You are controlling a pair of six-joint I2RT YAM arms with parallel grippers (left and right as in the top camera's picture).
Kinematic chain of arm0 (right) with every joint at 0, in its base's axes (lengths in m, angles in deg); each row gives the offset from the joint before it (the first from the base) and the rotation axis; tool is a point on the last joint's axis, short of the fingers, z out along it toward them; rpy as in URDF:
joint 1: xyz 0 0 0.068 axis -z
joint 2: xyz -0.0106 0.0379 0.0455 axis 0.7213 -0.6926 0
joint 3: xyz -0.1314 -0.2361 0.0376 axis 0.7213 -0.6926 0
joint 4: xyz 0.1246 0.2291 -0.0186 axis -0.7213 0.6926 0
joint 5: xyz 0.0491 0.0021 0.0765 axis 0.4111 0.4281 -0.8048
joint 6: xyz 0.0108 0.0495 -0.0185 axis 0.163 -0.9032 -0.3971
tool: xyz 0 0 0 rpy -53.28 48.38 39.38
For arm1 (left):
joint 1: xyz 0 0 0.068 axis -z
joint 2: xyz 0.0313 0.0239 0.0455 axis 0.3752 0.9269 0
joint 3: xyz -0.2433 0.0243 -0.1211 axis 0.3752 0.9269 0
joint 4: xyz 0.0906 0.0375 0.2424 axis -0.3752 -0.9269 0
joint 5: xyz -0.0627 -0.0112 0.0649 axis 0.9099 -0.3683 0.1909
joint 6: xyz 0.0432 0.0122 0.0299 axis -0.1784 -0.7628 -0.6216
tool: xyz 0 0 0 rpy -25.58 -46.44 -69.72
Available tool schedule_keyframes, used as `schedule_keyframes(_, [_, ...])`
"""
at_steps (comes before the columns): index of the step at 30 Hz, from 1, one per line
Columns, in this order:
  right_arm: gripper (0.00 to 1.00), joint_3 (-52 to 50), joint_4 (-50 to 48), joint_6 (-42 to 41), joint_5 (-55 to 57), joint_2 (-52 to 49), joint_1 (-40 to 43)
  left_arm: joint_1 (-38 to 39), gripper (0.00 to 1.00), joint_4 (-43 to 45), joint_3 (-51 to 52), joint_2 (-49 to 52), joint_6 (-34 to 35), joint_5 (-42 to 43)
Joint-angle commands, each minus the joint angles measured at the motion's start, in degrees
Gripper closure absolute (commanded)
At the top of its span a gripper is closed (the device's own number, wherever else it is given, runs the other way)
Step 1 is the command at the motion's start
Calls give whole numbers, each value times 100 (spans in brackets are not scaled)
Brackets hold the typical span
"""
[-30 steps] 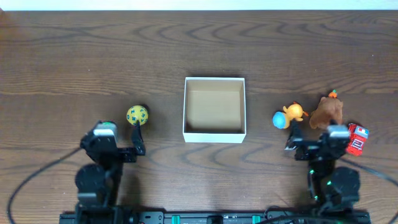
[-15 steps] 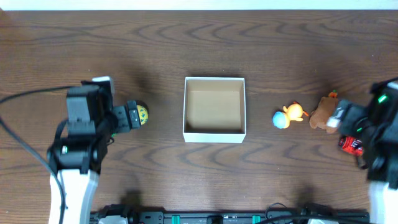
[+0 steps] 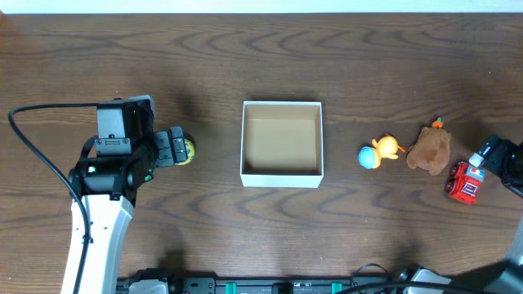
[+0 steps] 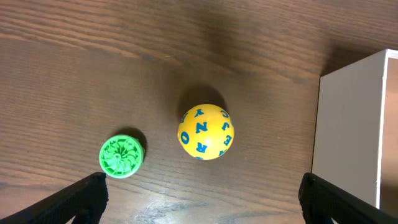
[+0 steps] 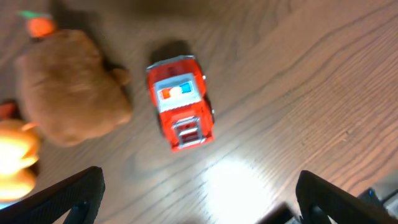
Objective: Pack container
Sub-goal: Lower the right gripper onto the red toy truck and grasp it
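1. Left of the container, the left gripper hangs with fingers spread wide above a yellow lettered ball, probably lined up to grasp it; a small green disc lies just beyond the ball, further from the container
2. Right of the container, the right gripper, also spread wide, hovers over a red fire truck, the toy furthest from the container
3. Between truck and container sit a brown plush and an orange and blue toy
4. The container sits open-topped between both grippers, its brown inside bare, so nothing seems packed yet
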State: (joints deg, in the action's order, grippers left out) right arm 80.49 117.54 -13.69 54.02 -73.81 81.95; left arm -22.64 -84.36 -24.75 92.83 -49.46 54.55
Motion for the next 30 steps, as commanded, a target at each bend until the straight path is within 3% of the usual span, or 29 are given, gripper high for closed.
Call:
schedule_keyframes(1, [1,-254,-223,155,-83,-378,142,-24,2,-17,-114,4,28,-85])
schedule_keyframes(13, [3,-507,-1314,601,-610,-1593,168,-24,2,-17,-114,4,31,-85])
schedule_keyframes(22, [16,-525,-1545,603,-636,-1875,168,-24,2,-17,-114,4,28,-85])
schedule_keyframes(30, [37,-533,-1576,601,-699,-1928,164,-24,2,-17,-114,4,31,-85])
